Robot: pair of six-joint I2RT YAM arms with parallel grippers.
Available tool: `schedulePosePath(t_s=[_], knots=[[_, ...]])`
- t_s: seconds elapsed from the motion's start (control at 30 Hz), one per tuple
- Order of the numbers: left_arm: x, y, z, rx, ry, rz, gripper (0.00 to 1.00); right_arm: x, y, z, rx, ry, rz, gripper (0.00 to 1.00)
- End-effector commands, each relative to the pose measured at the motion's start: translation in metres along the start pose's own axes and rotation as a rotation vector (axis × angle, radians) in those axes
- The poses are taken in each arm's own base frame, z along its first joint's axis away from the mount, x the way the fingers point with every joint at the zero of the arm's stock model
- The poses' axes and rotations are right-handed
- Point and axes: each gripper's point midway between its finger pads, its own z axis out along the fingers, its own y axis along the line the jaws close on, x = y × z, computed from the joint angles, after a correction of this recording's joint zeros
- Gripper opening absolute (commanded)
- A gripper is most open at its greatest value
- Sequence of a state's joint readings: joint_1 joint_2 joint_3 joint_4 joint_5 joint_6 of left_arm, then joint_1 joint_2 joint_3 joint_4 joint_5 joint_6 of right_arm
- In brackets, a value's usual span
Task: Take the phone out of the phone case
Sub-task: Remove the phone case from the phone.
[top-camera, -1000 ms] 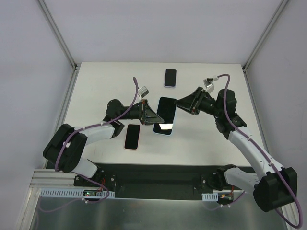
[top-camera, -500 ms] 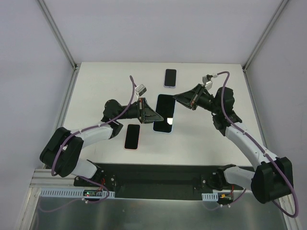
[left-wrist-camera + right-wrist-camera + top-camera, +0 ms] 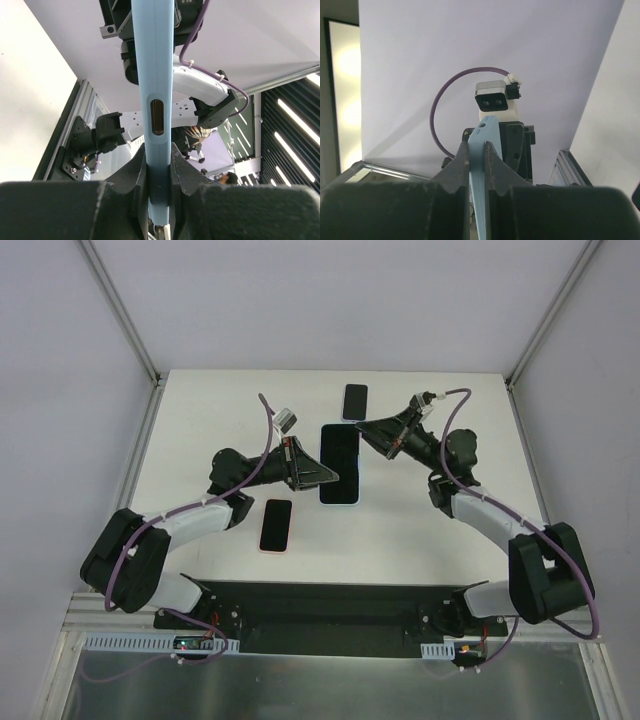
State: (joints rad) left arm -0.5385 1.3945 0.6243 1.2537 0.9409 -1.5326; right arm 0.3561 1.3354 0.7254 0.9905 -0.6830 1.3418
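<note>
- Top view: the phone (image 3: pixel 340 462), screen up in its light blue case (image 3: pixel 340 502), is held above the middle of the table (image 3: pixel 200 440) between the two arms.
- The left gripper (image 3: pixel 328 476) pinches the case at its near left edge, and the right gripper (image 3: pixel 366 428) pinches its far right corner.
- A pink phone (image 3: pixel 276 525) lies flat near the left arm, and another phone (image 3: pixel 355 401) lies at the far side.
- Left wrist view: the case (image 3: pixel 156 75) stands edge-on, its port (image 3: pixel 157 116) facing the camera. The left gripper (image 3: pixel 158 165) is narrow, with its fingers (image 3: pixel 137 172) pressed on both faces. The right arm (image 3: pixel 197 87) is beyond.
- Right wrist view: the right gripper (image 3: pixel 478 152) is narrow too, with its fingers (image 3: pixel 460 160) clamped on the thin blue edge of the case (image 3: pixel 486 131). The left wrist camera (image 3: pixel 495 100) sits behind it.
</note>
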Motion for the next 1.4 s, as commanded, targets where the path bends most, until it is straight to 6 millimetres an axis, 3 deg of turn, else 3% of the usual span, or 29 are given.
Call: schedulePosePath(t_s=[0.0,0.3,0.43,0.9,1.07,1.37], knots=[[0.021,-0.045,-0.002,0.143,0.097,0.207,0.00,0.003,0.093,0.005,-0.333,-0.002,-0.012,0.01],[0.027,-0.058,-0.006,0.167,0.105,0.282,0.00,0.010,0.137,0.010,-0.481,0.034,-0.011,0.01],[0.027,-0.060,-0.006,0.174,0.101,0.291,0.00,0.014,0.143,0.013,-0.505,0.045,-0.008,0.01],[0.033,-0.076,-0.011,0.222,0.101,0.346,0.00,0.038,0.148,0.028,-0.556,0.112,0.005,0.01],[0.035,-0.076,-0.012,0.213,0.099,0.355,0.00,0.036,0.149,0.030,-0.561,0.105,0.017,0.02],[0.035,-0.071,-0.013,0.195,0.084,0.345,0.00,0.034,0.124,0.032,-0.438,0.043,0.005,0.01]])
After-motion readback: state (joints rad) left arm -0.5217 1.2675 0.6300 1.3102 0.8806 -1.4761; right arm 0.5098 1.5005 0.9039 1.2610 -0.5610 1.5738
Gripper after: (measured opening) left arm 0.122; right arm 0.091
